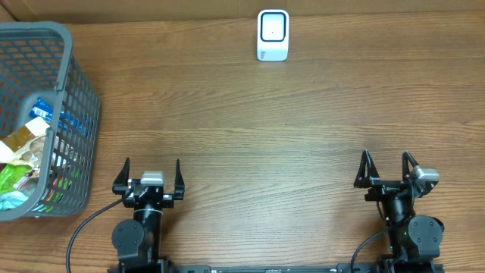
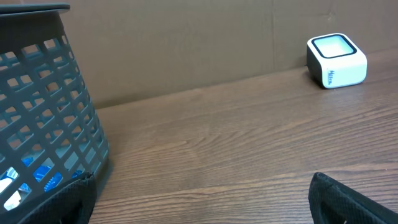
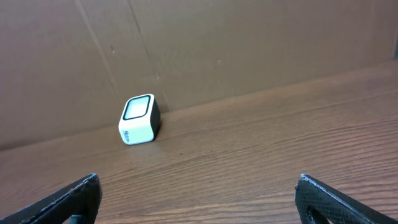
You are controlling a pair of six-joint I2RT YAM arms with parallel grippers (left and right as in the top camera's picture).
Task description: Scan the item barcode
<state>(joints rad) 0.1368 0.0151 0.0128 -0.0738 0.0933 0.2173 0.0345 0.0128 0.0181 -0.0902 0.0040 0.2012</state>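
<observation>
A small white barcode scanner [image 1: 273,35] with a dark-rimmed pale glass face stands at the back middle of the wooden table; it also shows as the scanner [image 2: 336,61] in the left wrist view and the scanner [image 3: 139,119] in the right wrist view. Packaged items [image 1: 23,159] lie inside a grey mesh basket [image 1: 72,83] at the far left. My left gripper [image 1: 152,168] rests open near the front edge, just right of the basket, holding nothing. Open and empty as well, my right gripper [image 1: 388,164] sits at the front right.
The basket wall [image 2: 43,112] fills the left of the left wrist view, close to the left finger. A brown cardboard wall [image 3: 217,43] closes the back of the table. Bare wood [image 1: 258,144] lies between grippers and scanner.
</observation>
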